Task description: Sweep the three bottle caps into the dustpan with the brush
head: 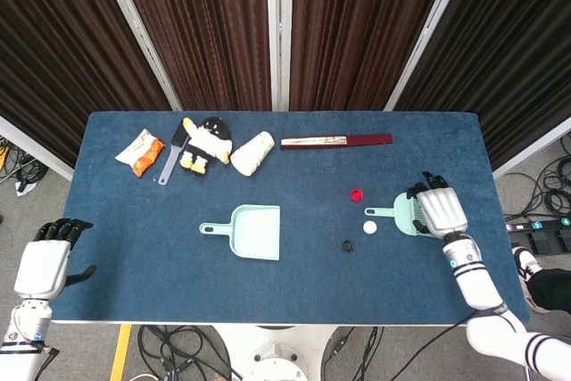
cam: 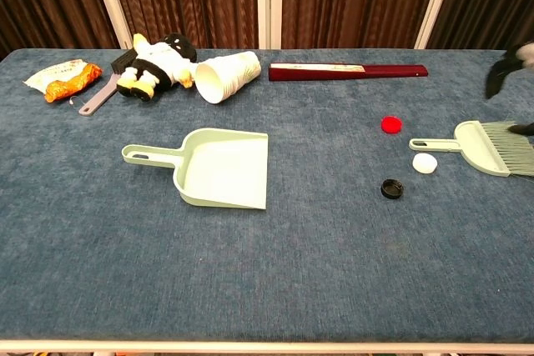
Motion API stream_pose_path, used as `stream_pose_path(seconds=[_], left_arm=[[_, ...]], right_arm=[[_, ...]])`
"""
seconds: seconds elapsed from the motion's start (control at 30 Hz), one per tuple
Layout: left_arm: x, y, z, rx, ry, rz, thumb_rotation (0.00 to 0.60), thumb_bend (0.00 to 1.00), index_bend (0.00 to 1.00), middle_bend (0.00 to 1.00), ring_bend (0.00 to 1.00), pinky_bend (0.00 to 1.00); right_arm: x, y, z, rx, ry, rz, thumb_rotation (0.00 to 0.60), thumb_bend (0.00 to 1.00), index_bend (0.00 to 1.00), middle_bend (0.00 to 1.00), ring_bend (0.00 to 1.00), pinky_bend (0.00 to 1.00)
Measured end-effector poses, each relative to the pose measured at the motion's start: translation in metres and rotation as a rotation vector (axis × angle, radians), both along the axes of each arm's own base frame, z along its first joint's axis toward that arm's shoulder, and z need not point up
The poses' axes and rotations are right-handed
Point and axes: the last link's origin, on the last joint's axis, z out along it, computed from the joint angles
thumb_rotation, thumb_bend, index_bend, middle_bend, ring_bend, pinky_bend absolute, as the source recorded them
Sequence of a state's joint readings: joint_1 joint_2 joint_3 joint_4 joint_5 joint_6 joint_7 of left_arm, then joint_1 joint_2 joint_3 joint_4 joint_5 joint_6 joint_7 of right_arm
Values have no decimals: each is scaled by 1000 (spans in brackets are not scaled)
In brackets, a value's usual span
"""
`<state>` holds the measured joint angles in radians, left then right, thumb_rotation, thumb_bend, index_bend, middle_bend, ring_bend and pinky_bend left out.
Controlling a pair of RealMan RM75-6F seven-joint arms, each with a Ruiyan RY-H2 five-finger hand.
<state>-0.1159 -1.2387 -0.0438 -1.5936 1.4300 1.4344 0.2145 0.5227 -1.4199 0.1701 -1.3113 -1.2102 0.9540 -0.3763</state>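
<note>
Three bottle caps are lying on the blue desk (head: 125,247): a red cap (head: 357,194), a white cap (head: 369,227) and a black cap (head: 347,244), all just left of the green brush (cam: 484,146). Its bristles are pointing right. The right hand (head: 440,211) is hovering over the brush head, fingers spread, gripping nothing. The dustpan (head: 250,232) is sitting well apart, mid-desk. The left hand (head: 46,265) is hanging off the desk's near left corner, fingers loosely apart.
</note>
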Motion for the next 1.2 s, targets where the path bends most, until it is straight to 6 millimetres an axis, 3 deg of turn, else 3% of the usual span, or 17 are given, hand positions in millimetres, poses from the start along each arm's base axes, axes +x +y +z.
stream_pose_path(seconds=[0.23,0.63,1.2], left_arm=[[-5,0,-5,-16,-20,13,600,119,277,265,186,218],[-15,-4,-7,-15,-41,41,600,119,277,265,185,218],[-24,-11,-8,-11,-51,62,600,119,277,265,185,218]], right_arm=[[9,-9,-44,60,93,33,600,129,411,391,118,179],[21,-21,-77,97,127,43,600,198,421,429,133,181],[24,-25,-84,112,153,41,600,234,443,448,146,181]])
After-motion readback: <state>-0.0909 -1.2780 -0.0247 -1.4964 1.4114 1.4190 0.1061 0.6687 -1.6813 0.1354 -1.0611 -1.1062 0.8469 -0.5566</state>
